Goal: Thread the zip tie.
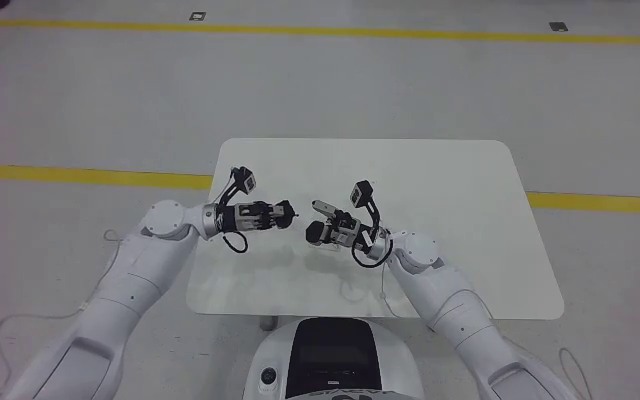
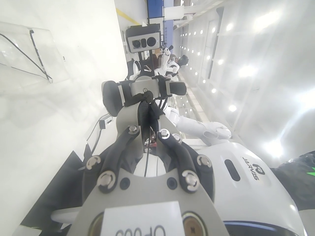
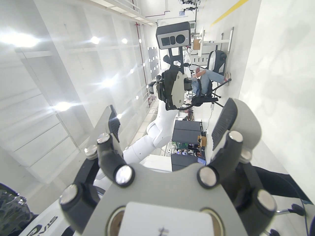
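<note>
**Left gripper pinching the tie, right gripper spread open**

Writing first. A white printed label sits on the grey base plate of my left gripper. The frame edge cuts it, so only part of its dark print shows. My right gripper carries a similar label on its own plate.

The thin black plastic zip tie is in my left gripper. The two ribbed pads are pressed together on it. Its narrow strip runs back from the pads, between the black finger links, toward the base plate. It looks like a plain, straight, very slim dark strand. At the fingertips there is a dark lump. I cannot tell whether that is the tie's head or part of the gripper beyond it.

My right gripper is released, its two fingers wide apart with nothing between them.

In the top view both grippers hang above the white rounded table, tips pointing at each other, near but apart. In the left wrist view the right gripper sits directly beyond my clamped fingertips. I see it end-on, with one pad to either side of the tie's line.

On the white surface in the left wrist view lies a clear plastic sheet with thin black lines across it. I cannot tell what they are.
</note>
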Controlling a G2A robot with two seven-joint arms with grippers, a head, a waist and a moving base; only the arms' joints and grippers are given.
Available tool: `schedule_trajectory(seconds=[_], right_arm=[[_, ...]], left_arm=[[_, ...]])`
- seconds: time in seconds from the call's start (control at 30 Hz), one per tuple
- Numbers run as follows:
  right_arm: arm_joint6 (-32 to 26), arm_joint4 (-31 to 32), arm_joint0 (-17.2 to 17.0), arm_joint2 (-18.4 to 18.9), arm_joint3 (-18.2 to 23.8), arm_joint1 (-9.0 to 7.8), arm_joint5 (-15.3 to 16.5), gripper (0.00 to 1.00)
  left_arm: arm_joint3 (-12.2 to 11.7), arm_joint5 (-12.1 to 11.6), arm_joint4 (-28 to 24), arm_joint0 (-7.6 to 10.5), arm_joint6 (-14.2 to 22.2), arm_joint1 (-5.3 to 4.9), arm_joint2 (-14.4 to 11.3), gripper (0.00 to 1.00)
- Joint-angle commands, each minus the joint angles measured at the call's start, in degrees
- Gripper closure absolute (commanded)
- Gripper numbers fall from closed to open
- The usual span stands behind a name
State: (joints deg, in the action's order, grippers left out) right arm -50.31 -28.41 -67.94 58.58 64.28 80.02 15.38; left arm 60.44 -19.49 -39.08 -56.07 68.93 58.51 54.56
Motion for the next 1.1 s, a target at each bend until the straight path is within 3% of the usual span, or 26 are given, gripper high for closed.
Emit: schedule_trajectory(seconds=[0.0,0.23,0.57,0.83,0.9,1.0,1.07], right_arm=[[0.00,0.00,0.00,0.00,0.00,0.00,0.00,0.00],[0.00,0.00,0.00,0.00,0.00,0.00,0.00,0.00],[0.00,0.00,0.00,0.00,0.00,0.00,0.00,0.00],[0.34,0.29,0.00,0.05,0.13,-0.02,0.01,0.00],[4.29,6.97,0.21,0.71,1.99,-0.61,-0.46,0.00],[9.16,18.23,-1.13,2.28,8.64,-1.92,-5.61,0.00],[11.13,25.59,-2.60,3.02,14.35,-2.78,-11.88,0.00]], left_arm=[[-0.53,0.01,-1.30,-0.44,0.70,0.05,1.60,1.00],[-2.04,0.01,0.05,-2.56,4.58,0.92,9.30,1.00],[-4.06,0.01,4.23,-4.81,10.36,4.48,19.09,1.00],[-4.06,0.01,4.23,-4.81,10.36,4.48,19.09,1.00],[-4.06,0.01,4.23,-4.81,10.36,4.48,19.09,1.00],[-4.06,0.01,4.23,-4.81,10.36,4.48,19.09,1.00],[-4.06,0.01,4.23,-4.81,10.36,4.48,19.09,1.00]])
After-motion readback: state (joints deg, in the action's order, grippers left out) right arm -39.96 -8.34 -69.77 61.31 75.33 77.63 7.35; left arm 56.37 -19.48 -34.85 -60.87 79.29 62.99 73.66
